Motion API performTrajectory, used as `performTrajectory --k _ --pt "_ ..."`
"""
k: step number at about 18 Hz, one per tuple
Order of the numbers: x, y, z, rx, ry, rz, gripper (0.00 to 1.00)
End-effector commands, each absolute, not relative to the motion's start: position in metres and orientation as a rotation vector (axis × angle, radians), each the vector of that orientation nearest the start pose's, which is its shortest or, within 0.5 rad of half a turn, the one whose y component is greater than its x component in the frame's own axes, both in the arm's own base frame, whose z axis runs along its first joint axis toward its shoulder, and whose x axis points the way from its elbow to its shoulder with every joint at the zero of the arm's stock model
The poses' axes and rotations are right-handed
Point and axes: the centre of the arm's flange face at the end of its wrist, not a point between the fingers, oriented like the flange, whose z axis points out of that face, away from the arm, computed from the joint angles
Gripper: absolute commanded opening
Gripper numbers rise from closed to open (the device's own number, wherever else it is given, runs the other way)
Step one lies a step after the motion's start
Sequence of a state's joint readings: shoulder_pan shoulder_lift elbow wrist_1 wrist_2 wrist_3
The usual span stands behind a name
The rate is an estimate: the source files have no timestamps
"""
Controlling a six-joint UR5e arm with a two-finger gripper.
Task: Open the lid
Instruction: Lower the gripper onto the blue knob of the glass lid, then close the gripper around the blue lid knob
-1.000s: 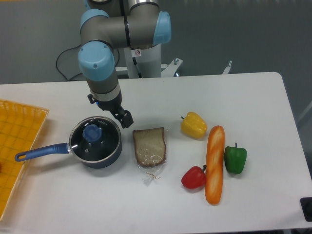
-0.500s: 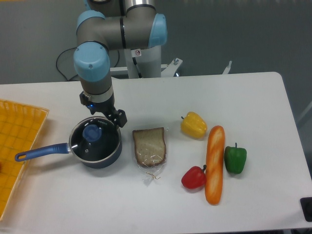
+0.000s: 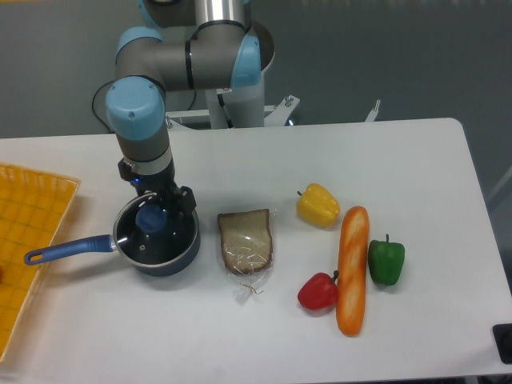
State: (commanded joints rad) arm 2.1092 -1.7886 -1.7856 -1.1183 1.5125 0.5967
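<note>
Table point(image 3: 240, 336): saucepan point(image 3: 172, 260) under lid point(image 3: 154, 236).

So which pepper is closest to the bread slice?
The yellow pepper, just right of the bread slice's upper end. The red pepper sits slightly farther; the green pepper lies beyond the baguette.

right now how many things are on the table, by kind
bell peppers: 3, yellow pepper, red pepper, green pepper
baguette: 1
wrapped bread slice: 1
saucepan: 1
lid: 1
orange tray: 1
total: 8
</note>
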Motion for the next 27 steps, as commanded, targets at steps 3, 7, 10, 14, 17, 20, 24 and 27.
performTrajectory --k 3,7,10,14,17,20,24,27 --pt "-0.156 0.549 0.313 -3.081 0.11 -0.041 1.0" --pt "-0.15 0.557 0.303 -3.114 0.146 0.006 1.0" --pt "-0.15 0.557 0.302 -3.117 0.148 0.006 1.0" --pt "-0.149 0.561 0.298 -3.117 0.153 0.011 1.0" --pt "-0.15 0.562 0.298 -3.116 0.153 0.012 1.0" --pt "-0.151 0.567 0.295 -3.117 0.156 0.011 1.0" --pt "-0.152 0.569 0.293 -3.119 0.156 0.007 1.0" --pt "-0.152 0.569 0.292 -3.118 0.158 0.001 1.0"
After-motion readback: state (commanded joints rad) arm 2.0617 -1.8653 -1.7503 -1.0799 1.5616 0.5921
